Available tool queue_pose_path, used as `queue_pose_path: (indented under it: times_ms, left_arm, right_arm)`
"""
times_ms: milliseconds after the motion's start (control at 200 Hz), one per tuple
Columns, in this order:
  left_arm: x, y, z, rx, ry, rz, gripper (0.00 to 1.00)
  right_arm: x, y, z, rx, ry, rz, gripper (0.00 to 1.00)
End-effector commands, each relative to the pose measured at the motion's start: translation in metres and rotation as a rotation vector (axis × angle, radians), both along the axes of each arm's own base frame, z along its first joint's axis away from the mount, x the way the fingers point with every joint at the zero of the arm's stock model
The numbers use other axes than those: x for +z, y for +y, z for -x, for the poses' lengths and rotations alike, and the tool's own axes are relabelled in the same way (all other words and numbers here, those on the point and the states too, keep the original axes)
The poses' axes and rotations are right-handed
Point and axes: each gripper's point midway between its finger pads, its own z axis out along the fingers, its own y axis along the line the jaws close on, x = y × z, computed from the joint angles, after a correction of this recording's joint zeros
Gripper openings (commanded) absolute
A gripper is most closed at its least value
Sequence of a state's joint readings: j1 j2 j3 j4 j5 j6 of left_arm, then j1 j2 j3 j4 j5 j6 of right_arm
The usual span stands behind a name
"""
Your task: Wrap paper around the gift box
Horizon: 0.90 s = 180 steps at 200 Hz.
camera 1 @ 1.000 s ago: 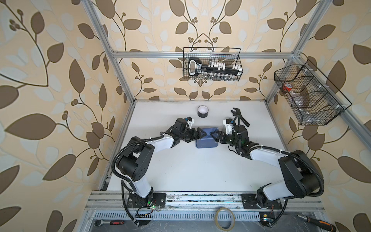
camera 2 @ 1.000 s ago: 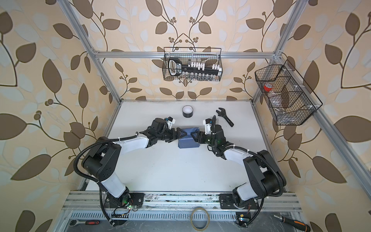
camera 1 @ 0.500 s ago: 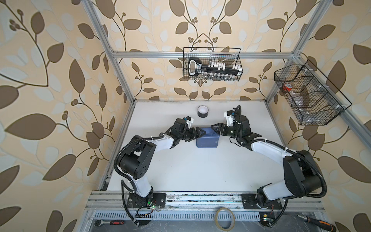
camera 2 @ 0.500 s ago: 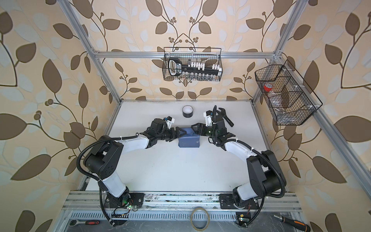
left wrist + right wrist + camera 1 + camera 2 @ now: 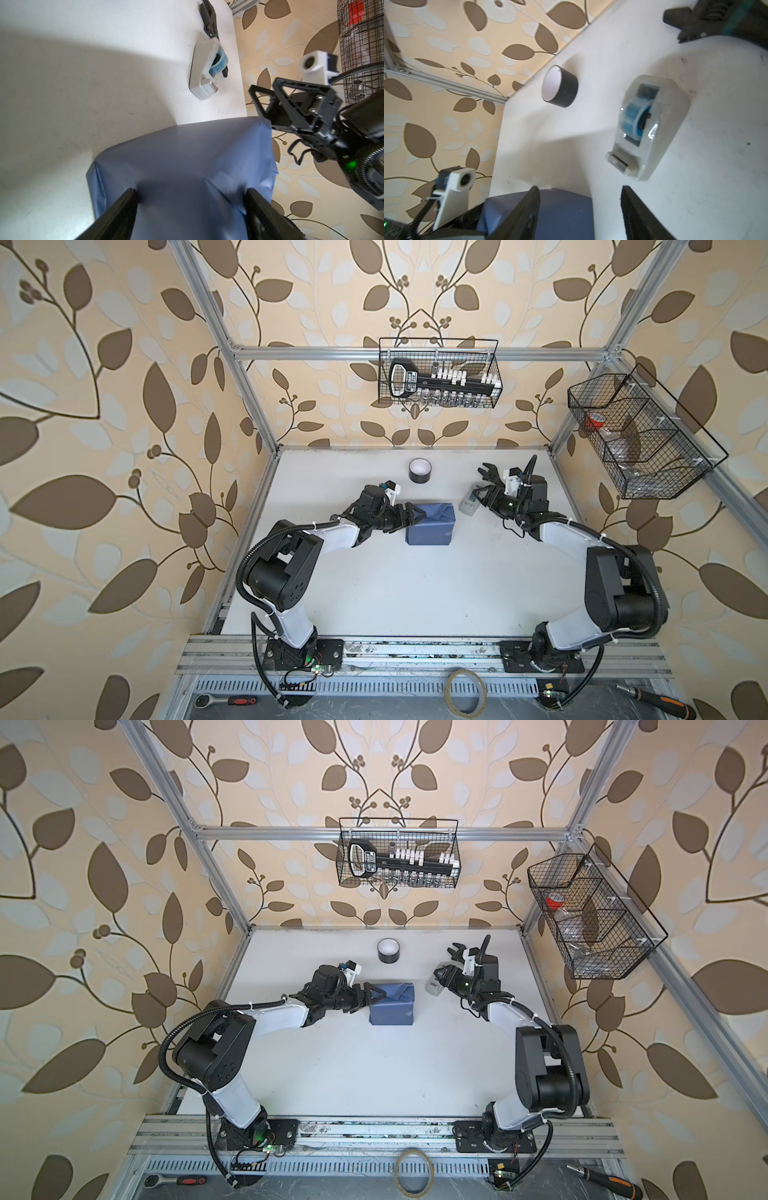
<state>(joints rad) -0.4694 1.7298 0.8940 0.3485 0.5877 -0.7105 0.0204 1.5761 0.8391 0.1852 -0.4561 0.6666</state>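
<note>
The paper (image 5: pixel 430 524) is folded into a slate-blue package in mid-table, seen in both top views (image 5: pixel 392 1004). The gift box is hidden under it. My left gripper (image 5: pixel 415 515) is at the package's left end. In the left wrist view its fingers (image 5: pixel 128 199) stand wide apart against the paper (image 5: pixel 187 155), narrower than the package and gripping nothing. My right gripper (image 5: pixel 482 499) is apart from the package, off its right end. It is open and empty (image 5: pixel 579 191), with a corner of the paper (image 5: pixel 566 212) beside one finger.
A clear tape dispenser (image 5: pixel 468 506) with a blue roll lies just ahead of the right gripper (image 5: pixel 648 128). A black tape roll (image 5: pixel 419 471) stands near the back wall. A black hand tool (image 5: pixel 488 472) lies behind the dispenser. Wire baskets hang on the back wall (image 5: pixel 438 373) and the right wall (image 5: pixel 640 435).
The right gripper has left the package's right end and swung back and right, over to the tape dispenser. The left gripper has stayed at the package's left end.
</note>
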Motion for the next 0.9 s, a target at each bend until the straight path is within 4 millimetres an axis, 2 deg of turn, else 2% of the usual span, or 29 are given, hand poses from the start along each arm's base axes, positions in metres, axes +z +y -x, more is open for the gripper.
queue_pose_path:
  times_ms: [0, 210, 455, 895]
  left_arm:
    - [-0.056, 0.016, 0.022, 0.006, 0.161, -0.119, 0.81]
    - [-0.056, 0.016, 0.022, 0.001, 0.161, -0.119, 0.81]
    - [-0.055, 0.015, 0.021, -0.003, 0.16, -0.119, 0.81]
    - [-0.055, 0.014, 0.021, -0.005, 0.159, -0.117, 0.8]
  right_arm:
    - [-0.012, 0.0, -0.012, -0.016, 0.036, -0.028, 0.59]
    - [-0.037, -0.001, -0.03, -0.022, 0.079, -0.032, 0.5]
    - [-0.052, 0.001, -0.041, -0.019, 0.094, -0.048, 0.44]
    - [-0.08, 0.005, -0.035, -0.032, 0.166, -0.093, 0.37]
